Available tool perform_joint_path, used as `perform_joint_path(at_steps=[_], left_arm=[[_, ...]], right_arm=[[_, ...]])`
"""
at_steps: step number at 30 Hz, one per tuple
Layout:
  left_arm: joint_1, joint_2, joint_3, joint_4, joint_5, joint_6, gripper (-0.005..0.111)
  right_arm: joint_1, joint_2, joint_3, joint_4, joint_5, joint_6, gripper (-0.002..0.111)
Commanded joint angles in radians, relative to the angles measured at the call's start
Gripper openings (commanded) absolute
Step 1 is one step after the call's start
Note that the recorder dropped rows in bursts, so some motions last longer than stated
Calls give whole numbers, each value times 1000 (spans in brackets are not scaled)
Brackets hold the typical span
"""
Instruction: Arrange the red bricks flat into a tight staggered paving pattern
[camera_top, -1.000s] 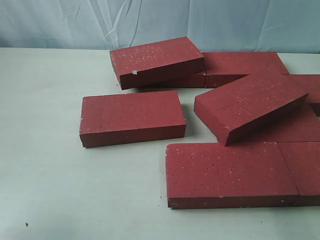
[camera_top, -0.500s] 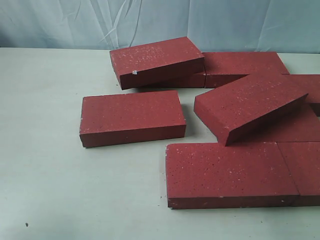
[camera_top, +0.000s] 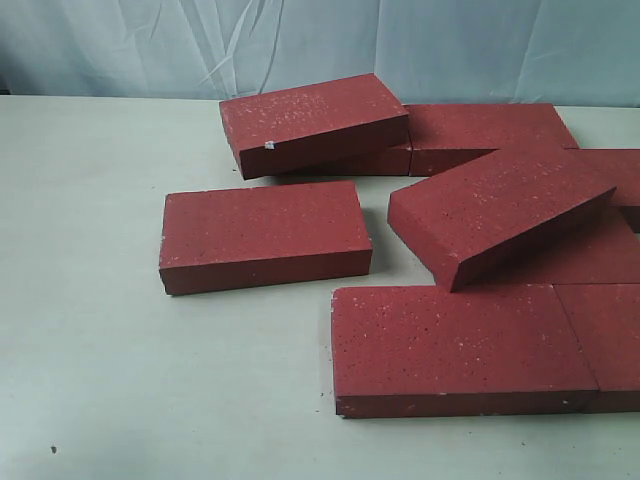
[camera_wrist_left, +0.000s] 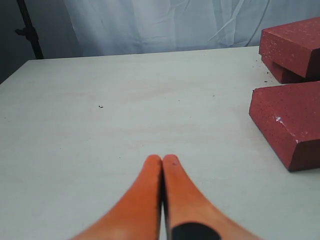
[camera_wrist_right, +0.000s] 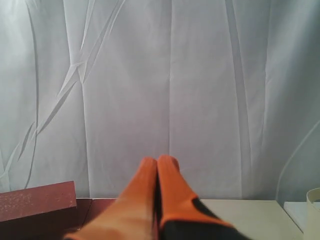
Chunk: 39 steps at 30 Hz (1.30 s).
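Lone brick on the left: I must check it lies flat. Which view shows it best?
Exterior view: the lone brick shows whole, flat on the table, apart from the rest. Left wrist view crops what is probably it at the edge. Right wrist view: one unidentifiable brick corner.

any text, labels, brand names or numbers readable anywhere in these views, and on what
None: no word, number, label or sign can be read in any view.
The red bricks show only pale speckles; the small white mark on one of them is too small to show any lettering.
The table and backdrop are plain.
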<state>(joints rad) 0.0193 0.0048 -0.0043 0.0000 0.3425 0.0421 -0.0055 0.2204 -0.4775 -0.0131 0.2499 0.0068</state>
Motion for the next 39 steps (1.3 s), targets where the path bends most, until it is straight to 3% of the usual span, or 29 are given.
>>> perform_joint_path(at_steps=[1, 15, 19, 32, 39], left_arm=[[-5, -5, 4, -7, -8, -5, 0], [-5, -5, 4, -7, -8, -5, 0], [-5, -5, 4, -7, -8, -5, 0], [-5, -5, 4, -7, -8, -5, 0], [-5, -5, 4, -7, -8, -5, 0]], right_arm=[[-3, 5, -5, -3, 4, -7, -1], [-3, 230, -13, 86, 14, -7, -1], [-3, 430, -135, 88, 155, -7, -1], [-5, 999, -412, 65, 279, -7, -1], [-5, 1175, -563, 13, 380, -7, -1]])
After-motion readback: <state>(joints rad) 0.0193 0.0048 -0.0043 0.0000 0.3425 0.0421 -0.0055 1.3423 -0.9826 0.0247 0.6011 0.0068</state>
